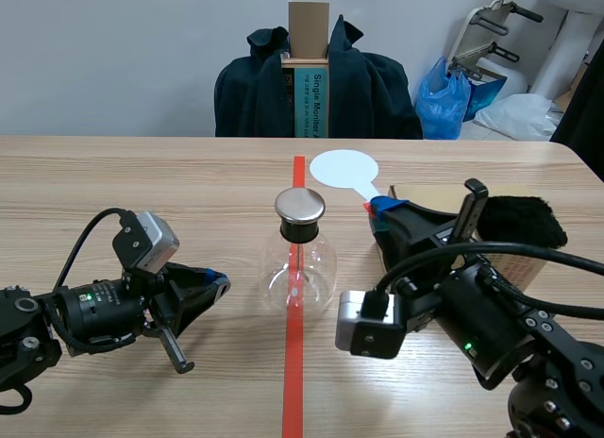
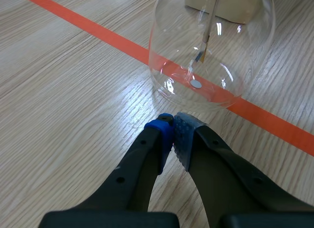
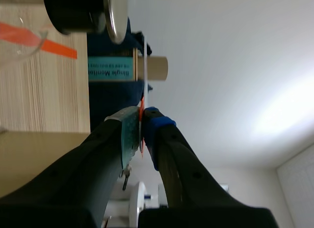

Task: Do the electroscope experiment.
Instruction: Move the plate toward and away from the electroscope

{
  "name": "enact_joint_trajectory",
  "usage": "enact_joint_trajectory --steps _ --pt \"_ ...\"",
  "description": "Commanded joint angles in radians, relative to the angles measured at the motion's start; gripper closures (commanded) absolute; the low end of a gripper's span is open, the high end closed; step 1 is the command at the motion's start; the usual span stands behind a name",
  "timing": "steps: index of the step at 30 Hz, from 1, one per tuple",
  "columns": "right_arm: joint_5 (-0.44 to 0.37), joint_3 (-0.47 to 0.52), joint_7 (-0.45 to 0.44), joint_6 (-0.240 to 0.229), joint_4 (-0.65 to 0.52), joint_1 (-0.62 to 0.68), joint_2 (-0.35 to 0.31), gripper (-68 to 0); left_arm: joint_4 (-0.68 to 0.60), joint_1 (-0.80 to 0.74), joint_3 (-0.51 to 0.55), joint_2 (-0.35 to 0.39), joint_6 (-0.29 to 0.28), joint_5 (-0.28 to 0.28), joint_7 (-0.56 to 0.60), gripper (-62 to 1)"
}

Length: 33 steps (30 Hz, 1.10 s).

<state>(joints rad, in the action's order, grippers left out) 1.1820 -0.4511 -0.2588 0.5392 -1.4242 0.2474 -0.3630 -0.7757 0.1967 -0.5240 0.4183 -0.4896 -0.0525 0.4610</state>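
Your right gripper [image 3: 141, 119] clamps the white paddle [image 1: 343, 168] by its handle. The electroscope's metal cap [image 1: 300, 205] lies ahead of those fingers, just beside the disc. Your left gripper [image 2: 172, 127] is clenched empty.

Teal label [image 1: 315, 103]: reading "Single Monitor A…" sideways, the rest not showing.
Carrier: cardboard box [image 1: 309, 27], standing behind the electroscope flask [image 1: 299, 263].
Other text: none reading clearly.
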Motion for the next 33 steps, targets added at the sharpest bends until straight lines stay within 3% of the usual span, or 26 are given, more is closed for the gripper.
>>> enact_joint_trajectory --steps 1,10,16,21,33 --pt "-0.003 0.005 0.029 0.014 -0.014 -0.012 -0.014 -0.7 -0.022 0.003 0.007 -0.002 0.002 -0.010 0.014 -2.8" --pt "-0.003 0.005 0.176 0.014 -0.014 -0.012 -0.014 -0.7 -0.022 0.003 0.007 -0.002 0.002 -0.010 0.014 -2.8" --pt "-0.003 0.005 0.189 0.014 -0.014 -0.012 -0.014 -0.7 -0.022 0.003 0.007 -0.002 0.002 -0.010 0.014 -2.8" --pt "-0.003 0.005 0.143 0.014 -0.014 -0.012 -0.014 -0.7 -0.022 0.003 0.007 -0.002 0.002 -0.010 0.014 -2.8" --pt "-0.003 0.005 -0.092 0.014 -0.014 -0.012 -0.014 -0.7 -0.022 0.003 0.007 -0.002 0.002 -0.010 0.018 -2.8"
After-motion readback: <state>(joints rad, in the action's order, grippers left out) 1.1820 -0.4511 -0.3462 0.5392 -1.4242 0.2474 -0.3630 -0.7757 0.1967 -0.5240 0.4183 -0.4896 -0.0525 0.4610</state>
